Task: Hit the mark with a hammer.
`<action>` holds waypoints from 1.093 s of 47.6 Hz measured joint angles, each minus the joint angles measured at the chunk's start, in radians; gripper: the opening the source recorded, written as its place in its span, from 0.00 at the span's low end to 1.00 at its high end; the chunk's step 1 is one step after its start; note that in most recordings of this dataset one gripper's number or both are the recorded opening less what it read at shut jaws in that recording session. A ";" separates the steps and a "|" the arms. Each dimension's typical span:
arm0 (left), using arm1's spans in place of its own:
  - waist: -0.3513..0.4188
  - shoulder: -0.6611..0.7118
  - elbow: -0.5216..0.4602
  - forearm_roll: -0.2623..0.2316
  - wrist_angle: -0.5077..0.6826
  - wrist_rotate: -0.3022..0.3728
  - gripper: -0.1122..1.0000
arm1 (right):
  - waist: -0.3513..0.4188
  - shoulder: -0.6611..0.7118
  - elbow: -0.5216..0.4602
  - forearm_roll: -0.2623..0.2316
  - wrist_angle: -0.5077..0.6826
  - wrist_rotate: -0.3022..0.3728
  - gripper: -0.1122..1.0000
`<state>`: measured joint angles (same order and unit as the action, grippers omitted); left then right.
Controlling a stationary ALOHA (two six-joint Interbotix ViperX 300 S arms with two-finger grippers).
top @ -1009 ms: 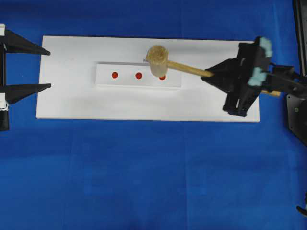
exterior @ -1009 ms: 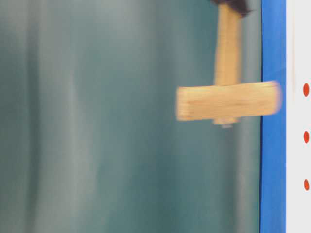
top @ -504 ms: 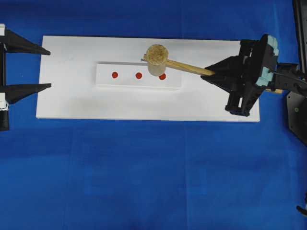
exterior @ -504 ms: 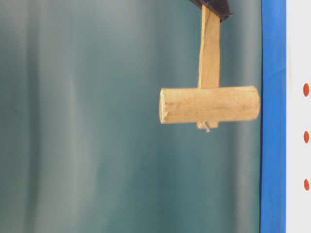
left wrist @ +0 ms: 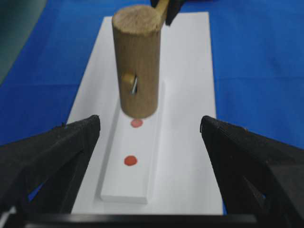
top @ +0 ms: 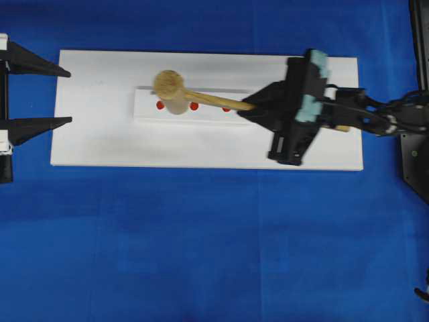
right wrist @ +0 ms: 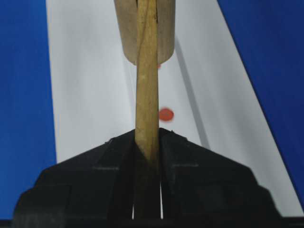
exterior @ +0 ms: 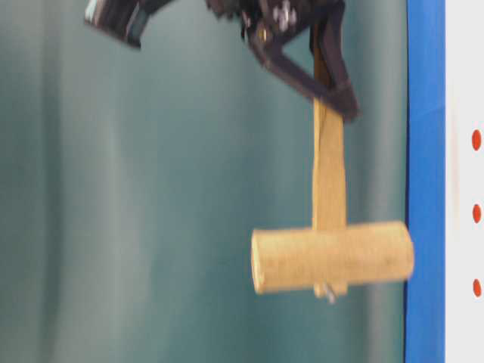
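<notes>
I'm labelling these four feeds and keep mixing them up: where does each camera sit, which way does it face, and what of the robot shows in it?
Overhead exterior: above, looking straight down on the white board; both grippers show.
Table-level exterior: low at the board's edge, image rotated; right gripper holds the hammer.
Left wrist: behind the open left gripper, facing along the strip.
Right wrist: behind the shut jaws, looking down the handle.
All four share the hammer.

A robot lab bench: blue cloth (top: pixel 201 248) under a white board (top: pixel 100 144) with 3 red dots (top: pixel 194 106).
</notes>
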<state>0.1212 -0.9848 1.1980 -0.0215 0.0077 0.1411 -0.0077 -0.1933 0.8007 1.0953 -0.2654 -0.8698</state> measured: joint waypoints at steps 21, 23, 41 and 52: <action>0.000 0.002 0.000 0.000 0.000 -0.002 0.93 | 0.000 0.141 -0.170 0.000 0.015 -0.006 0.12; 0.000 0.002 0.000 0.000 0.000 -0.002 0.93 | 0.000 0.143 -0.175 -0.002 0.017 -0.005 0.12; 0.012 0.107 0.003 0.000 -0.155 -0.002 0.93 | 0.002 0.143 -0.176 -0.002 0.018 -0.008 0.12; 0.021 0.304 -0.021 0.000 -0.319 -0.002 0.94 | 0.002 0.143 -0.175 -0.002 0.018 -0.008 0.12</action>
<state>0.1427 -0.6811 1.1766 -0.0215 -0.3114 0.1396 -0.0061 -0.0506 0.6259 1.0937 -0.2470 -0.8774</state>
